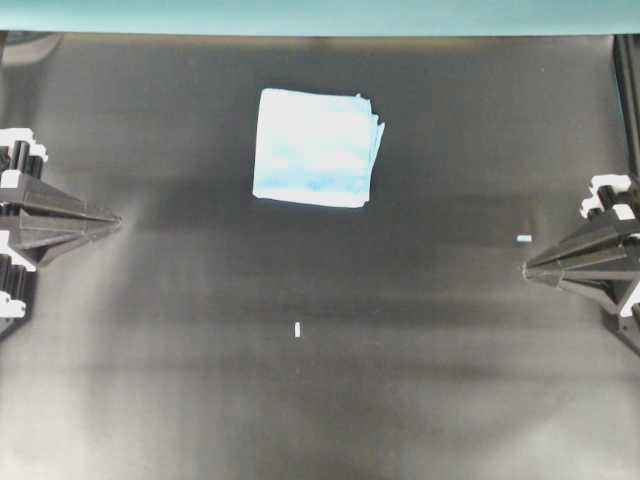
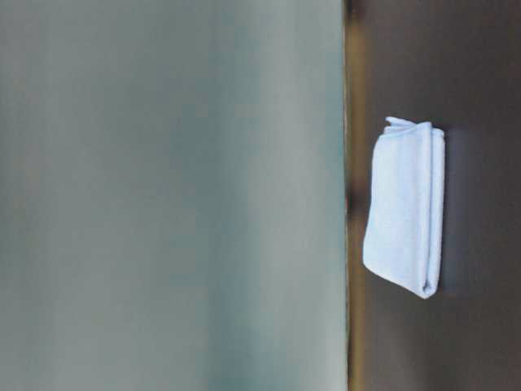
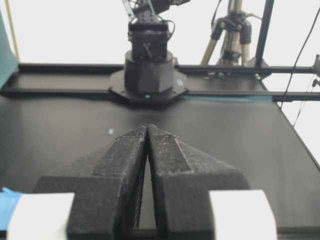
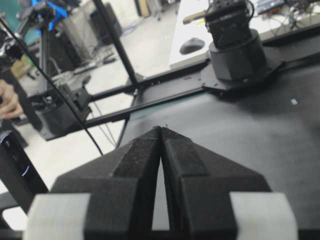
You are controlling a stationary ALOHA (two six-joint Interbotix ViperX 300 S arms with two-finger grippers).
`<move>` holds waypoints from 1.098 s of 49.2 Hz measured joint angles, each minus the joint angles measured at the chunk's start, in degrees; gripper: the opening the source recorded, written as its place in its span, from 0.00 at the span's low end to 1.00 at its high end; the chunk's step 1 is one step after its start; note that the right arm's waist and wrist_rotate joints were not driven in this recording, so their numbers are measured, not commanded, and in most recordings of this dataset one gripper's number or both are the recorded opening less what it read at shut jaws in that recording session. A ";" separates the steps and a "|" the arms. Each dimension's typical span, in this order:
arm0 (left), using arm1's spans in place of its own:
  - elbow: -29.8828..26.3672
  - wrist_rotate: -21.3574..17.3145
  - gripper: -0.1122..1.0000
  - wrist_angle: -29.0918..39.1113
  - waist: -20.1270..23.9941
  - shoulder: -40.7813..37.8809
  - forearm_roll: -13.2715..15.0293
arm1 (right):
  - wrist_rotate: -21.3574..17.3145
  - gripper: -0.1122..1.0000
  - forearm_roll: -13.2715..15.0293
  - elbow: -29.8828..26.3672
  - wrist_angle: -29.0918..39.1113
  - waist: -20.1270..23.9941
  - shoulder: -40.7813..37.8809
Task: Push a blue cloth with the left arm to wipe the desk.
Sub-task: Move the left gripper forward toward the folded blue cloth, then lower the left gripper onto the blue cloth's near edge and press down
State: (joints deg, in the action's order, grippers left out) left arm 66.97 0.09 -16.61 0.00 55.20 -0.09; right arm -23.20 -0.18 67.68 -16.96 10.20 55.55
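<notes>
In the left wrist view, nearest to us, the left gripper [image 3: 147, 127] has its two black foam-faced fingers [image 3: 120, 170] pressed together to a point, with nothing between them. A sliver of the blue cloth [image 3: 7, 205] shows at the lower left edge of that view, off to the side of the gripper and not touching it. Past the fingertips we see the bare black desk [image 3: 240, 145], a small pale tape mark [image 3: 110, 132] on it, and farther off the round base of the opposite arm [image 3: 148, 75].

The right wrist view reads the same way: the right gripper [image 4: 161, 129] has its fingers [image 4: 137, 170] closed tip to tip on nothing, and the other arm's base [image 4: 237, 52] stands beyond on the far side of the desk.

From overhead we find the left gripper [image 1: 112, 222] at the left edge and the right gripper [image 1: 530, 268] at the right edge, both pointing inward and both well apart from the cloth. Two white tape marks [image 1: 298, 330] lie on the desk, one near the middle and one just beside the right fingertips. The blue cloth [image 1: 317, 147] lies flat in the far half of the desk, slightly left of centre, near the teal edge strip [image 1: 320, 15], its folded layers fanning a little at the right edge.

The table-level view shows the cloth [image 2: 404, 204] lying in layers on the dark surface.
</notes>
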 measured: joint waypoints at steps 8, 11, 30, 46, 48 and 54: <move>-1.05 2.64 0.12 -0.26 0.00 -7.38 -1.76 | 0.09 0.10 0.00 0.00 0.62 0.00 -0.18; -2.29 3.08 0.11 -0.70 0.09 -11.95 -1.93 | 0.09 0.10 0.09 0.00 1.23 0.00 -0.18; -14.24 3.34 0.12 -3.08 7.38 -34.63 -2.02 | 0.00 0.10 0.00 0.00 3.52 0.00 0.44; -24.61 3.43 0.44 -1.67 16.00 -48.69 -2.02 | 0.09 0.10 0.00 0.00 3.96 -0.09 0.97; -25.49 3.43 0.55 -1.14 16.52 -50.01 -2.02 | 0.09 0.10 0.00 0.00 3.96 0.00 1.14; -28.04 3.43 0.84 -0.09 18.72 -54.76 -2.02 | 0.09 0.10 0.00 0.00 3.96 -0.09 1.49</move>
State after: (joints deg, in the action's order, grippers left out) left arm 38.94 3.52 -16.70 18.72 0.44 -2.11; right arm -23.12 -0.18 67.68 -13.01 10.11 57.04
